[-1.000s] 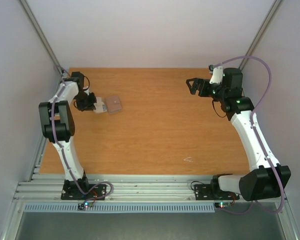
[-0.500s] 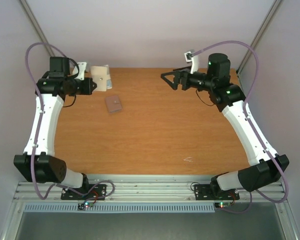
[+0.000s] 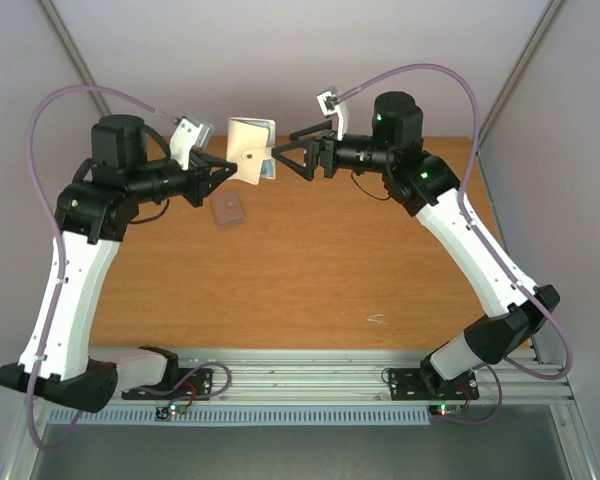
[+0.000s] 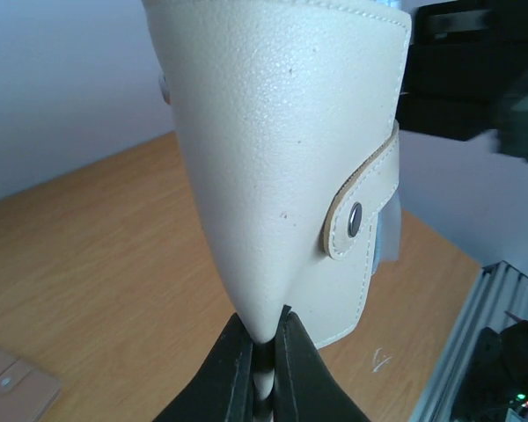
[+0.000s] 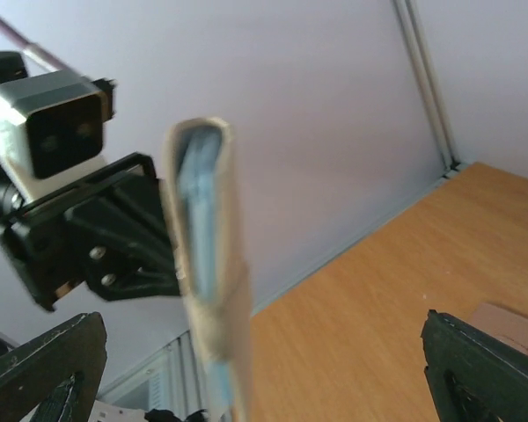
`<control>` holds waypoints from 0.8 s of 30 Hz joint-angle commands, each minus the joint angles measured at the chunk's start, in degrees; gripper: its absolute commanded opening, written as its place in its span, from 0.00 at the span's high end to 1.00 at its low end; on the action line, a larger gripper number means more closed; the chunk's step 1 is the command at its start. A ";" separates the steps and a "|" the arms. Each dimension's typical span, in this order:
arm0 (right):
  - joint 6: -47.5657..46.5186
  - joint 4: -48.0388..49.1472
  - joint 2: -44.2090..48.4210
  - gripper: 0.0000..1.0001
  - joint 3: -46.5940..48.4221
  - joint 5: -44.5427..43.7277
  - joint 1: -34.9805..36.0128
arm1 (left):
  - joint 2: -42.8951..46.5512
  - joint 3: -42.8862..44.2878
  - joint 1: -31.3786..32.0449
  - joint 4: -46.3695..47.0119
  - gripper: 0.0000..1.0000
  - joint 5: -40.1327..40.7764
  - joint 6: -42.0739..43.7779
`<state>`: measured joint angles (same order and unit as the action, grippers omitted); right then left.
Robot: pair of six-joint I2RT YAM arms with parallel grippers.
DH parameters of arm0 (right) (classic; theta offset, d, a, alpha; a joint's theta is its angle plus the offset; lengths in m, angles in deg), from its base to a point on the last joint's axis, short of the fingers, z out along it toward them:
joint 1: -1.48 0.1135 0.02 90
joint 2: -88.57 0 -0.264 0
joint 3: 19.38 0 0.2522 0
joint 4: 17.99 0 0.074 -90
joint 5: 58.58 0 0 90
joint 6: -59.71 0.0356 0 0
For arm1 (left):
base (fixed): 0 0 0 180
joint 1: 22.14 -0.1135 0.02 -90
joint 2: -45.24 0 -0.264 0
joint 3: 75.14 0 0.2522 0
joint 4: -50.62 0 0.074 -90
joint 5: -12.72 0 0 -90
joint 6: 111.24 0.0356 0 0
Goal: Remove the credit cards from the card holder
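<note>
Card holder (image 3: 250, 150) is up in the air over the far left part of the table (image 3: 330, 270), hanging between the two arms and not resting on anything. It's folded shut, beige outside facing the overhead camera, with the snap tab (image 4: 354, 220) wrapped round one edge. The left gripper (image 3: 235, 165) has its fingers pressed together on one narrow corner of it; in the left wrist view you can see the tips (image 4: 262, 352) pinching the bottom point and the holder fanning out wider away from them. So the long axis runs pretty much across the way the left fingers point, standing roughly upright with a slight lean in the overhead view. From the right wrist camera it shows edge-on (image 5: 207, 264), a thin strip running top to bottom of the picture, with the open edge turned toward the right arm and a bluish strip (image 5: 198, 211) visible inside the fold; can't tell if that's cards or lining. The right gripper (image 3: 283, 150) is spread wide, aimed at the holder's right edge with the tips just beside it, one finger low on each side in its own view and not closed on anything. A small mauve-brown pouch (image 3: 226, 209) lies flat on the wood below, near the left arm.
</note>
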<state>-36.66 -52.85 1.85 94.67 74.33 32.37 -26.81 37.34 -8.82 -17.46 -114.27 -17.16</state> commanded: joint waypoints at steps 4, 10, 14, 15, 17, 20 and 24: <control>4.15 2.57 -0.73 0.13 3.36 3.42 2.99 | 6.79 -6.75 3.49 10.08 1.00 -2.15 -3.28; 3.43 2.32 -0.54 0.36 3.88 4.15 5.60 | 8.15 -8.12 5.33 12.18 1.00 -1.24 -6.10; 0.25 0.33 -0.36 0.48 3.92 0.64 7.43 | 8.37 -9.42 6.00 12.32 1.00 -0.85 -6.19; 0.19 0.32 -0.49 0.63 3.92 0.18 7.50 | 8.52 -10.04 6.14 12.46 1.00 -1.00 -5.91; -0.06 0.49 -0.60 0.94 3.88 -0.49 7.51 | 8.66 -11.23 6.10 12.59 1.00 -0.58 -5.34; -1.56 0.50 0.37 0.99 3.24 -0.51 7.50 | 8.96 -11.97 6.10 12.45 1.00 -0.86 -4.75; -7.35 -2.68 3.23 0.99 2.78 1.21 6.65 | 10.36 -13.42 6.11 11.10 0.44 -8.52 -4.25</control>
<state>-38.06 -54.34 0.82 96.53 74.05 39.39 -18.48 25.42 -3.03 -7.78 -116.09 -22.02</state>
